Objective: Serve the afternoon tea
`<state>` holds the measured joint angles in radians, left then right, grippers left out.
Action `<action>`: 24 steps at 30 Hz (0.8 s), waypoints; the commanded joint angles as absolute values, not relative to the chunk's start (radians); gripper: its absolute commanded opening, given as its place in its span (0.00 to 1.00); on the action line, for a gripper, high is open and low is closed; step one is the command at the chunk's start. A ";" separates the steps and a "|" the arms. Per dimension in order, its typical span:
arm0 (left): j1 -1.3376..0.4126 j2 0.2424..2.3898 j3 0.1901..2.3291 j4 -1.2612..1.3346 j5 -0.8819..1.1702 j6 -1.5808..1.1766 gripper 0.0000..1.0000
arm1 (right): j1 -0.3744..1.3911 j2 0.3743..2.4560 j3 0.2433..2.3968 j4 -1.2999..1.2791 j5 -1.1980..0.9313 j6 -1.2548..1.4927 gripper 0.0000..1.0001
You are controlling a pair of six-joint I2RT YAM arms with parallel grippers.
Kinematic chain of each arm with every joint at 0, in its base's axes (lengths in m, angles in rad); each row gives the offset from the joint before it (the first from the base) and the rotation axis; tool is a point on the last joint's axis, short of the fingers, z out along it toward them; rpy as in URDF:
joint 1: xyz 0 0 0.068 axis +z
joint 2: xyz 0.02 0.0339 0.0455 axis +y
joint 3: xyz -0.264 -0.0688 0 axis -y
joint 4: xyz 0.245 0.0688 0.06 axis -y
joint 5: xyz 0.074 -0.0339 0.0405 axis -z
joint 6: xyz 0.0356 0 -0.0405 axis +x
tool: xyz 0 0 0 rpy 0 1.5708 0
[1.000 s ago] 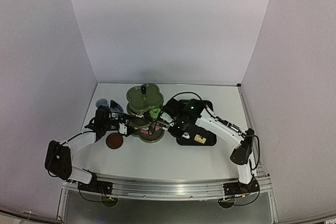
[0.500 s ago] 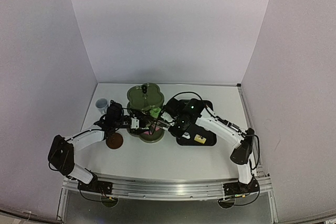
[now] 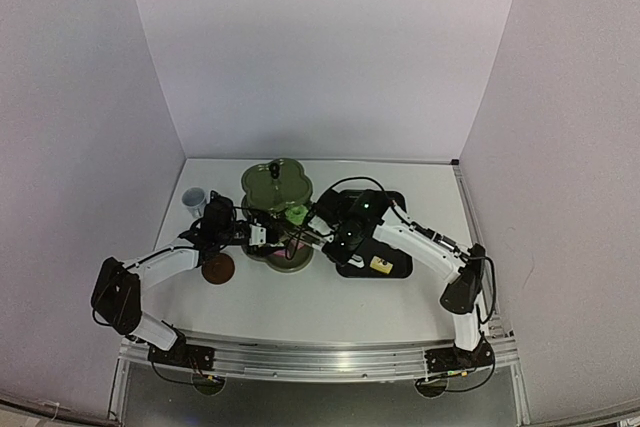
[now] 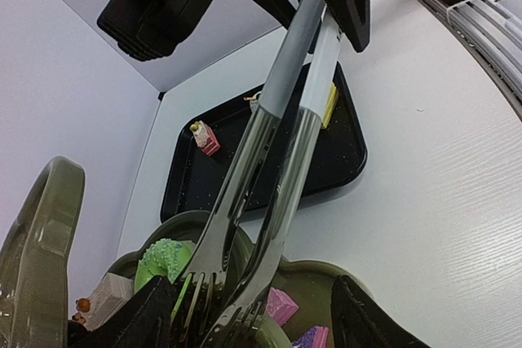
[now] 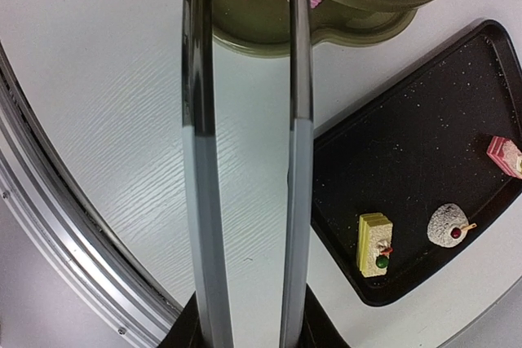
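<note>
Right tool (image 5: 247, 333) clamped narrow on the handle end of the tongs (image 5: 196, 160). The tong arms run out to the bottom tier (image 5: 269, 34) of the olive three-tier stand (image 3: 293, 187). Tong tips sit among the cakes there: green ring cake (image 4: 163, 260), pink cake (image 4: 281, 306), purple cake (image 4: 310, 337). Can't tell if anything is pinched in the tips. Left tool (image 4: 261, 319) wide, nothing seen clamped, jaws either side of the tong tips at the tier's rim.

Stand sits left of the middle of the surface (image 3: 330, 312), toward the far edge. Black tray (image 5: 424, 160) just right of it holds a yellow slice (image 5: 373, 242), pale dome cake (image 5: 446, 224) and pink slice (image 5: 504, 155). Pale cup (image 3: 193, 198) by the far-left corner, brown saucer (image 3: 217, 268) closer to the near edge.

Step, my read: loading cakes from tray to stand, at the set-down. Next calls for easing the tongs apart, backing out from under the upper tier, then swinging to the tray.

Right arm: elbow out by the right edge, forearm across the tray. Left arm: elbow at the left edge, forearm reaching right to the stand.
</note>
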<state>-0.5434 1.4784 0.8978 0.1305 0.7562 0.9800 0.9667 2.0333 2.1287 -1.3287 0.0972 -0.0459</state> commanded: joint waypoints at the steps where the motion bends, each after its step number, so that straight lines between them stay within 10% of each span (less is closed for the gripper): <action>1: -0.546 1.445 0.925 0.116 0.740 1.001 0.66 | 0.961 1.941 2.107 -1.324 0.104 -0.022 0.28; 24: -0.545 1.447 0.917 0.090 0.706 1.054 0.66 | 0.960 1.841 2.042 -1.339 0.122 0.045 0.23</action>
